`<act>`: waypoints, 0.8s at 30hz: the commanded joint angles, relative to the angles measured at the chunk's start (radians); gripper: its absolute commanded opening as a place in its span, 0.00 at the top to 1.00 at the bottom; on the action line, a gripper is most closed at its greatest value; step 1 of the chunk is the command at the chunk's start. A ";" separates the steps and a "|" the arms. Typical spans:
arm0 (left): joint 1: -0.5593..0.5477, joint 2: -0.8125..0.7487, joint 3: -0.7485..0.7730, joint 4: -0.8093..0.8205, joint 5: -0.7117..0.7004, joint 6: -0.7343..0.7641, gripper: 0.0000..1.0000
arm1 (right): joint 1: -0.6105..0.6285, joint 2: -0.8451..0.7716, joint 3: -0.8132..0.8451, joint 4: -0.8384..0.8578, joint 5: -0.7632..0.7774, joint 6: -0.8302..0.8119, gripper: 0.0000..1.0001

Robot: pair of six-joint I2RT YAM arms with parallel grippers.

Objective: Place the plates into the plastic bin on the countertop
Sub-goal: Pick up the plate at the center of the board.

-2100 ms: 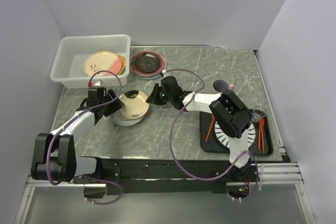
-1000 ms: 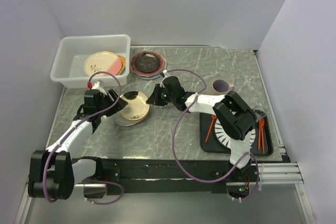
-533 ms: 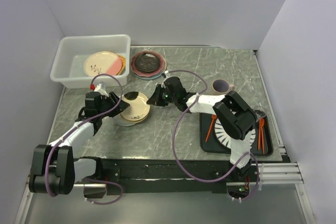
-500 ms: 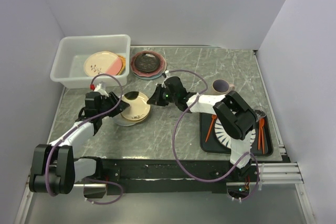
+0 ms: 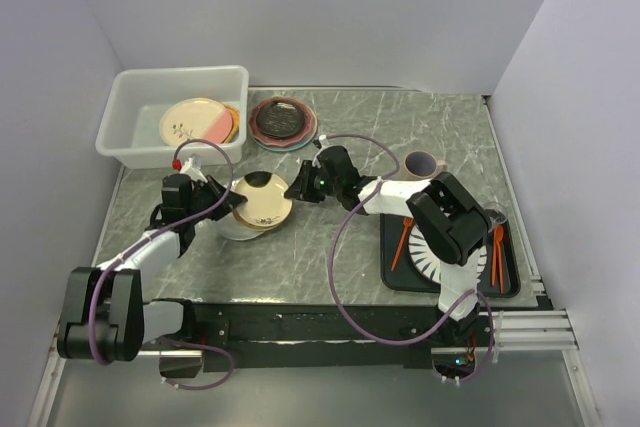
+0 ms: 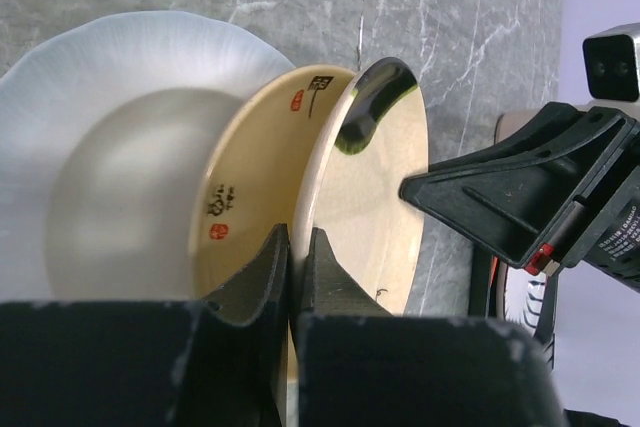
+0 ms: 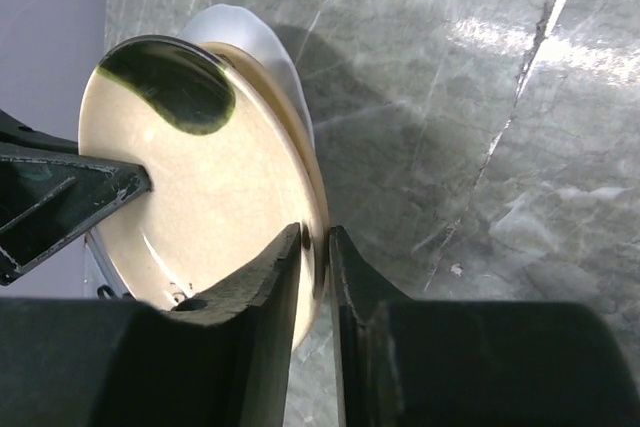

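Note:
A tan-gold plate point(image 5: 263, 199) with a dark green blotch stands tilted on edge over a white plate point(image 5: 234, 228) on the countertop point(image 5: 330, 247). My left gripper point(image 5: 234, 205) is shut on its left rim; in the left wrist view the pads point(image 6: 272, 257) pinch the tan-gold plate point(image 6: 375, 187) beside the white plate point(image 6: 110, 137). My right gripper point(image 5: 296, 190) straddles the opposite rim point(image 7: 316, 237), jaws slightly apart with a thin gap beside the tan-gold plate point(image 7: 200, 187). The plastic bin point(image 5: 130, 87) at the back left holds a pink and tan plate point(image 5: 196, 121). A dark brown pink-rimmed plate point(image 5: 281, 119) lies beside it.
A black tray point(image 5: 400, 272) at the front right carries a white striped plate point(image 5: 428, 259) and orange utensils point(image 5: 497, 252). A cup point(image 5: 424, 163) stands behind the tray. Purple cables loop over both arms. Walls close off the left, back and right.
My left gripper has closed onto the tan-gold plate's left rim. The plate has shifted a little right and tipped up off the white plate. My right jaws have loosened slightly.

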 commanded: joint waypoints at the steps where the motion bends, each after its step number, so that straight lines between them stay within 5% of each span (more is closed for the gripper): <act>1: -0.012 -0.046 0.011 -0.026 -0.013 0.022 0.99 | 0.019 -0.048 0.014 0.125 -0.064 0.022 0.69; 17: -0.009 -0.112 0.054 -0.124 -0.082 0.028 0.99 | 0.013 -0.118 -0.046 0.148 -0.020 0.014 0.17; 24: 0.003 -0.158 0.077 -0.167 -0.105 0.035 0.99 | 0.004 -0.161 -0.074 0.148 0.003 0.014 0.11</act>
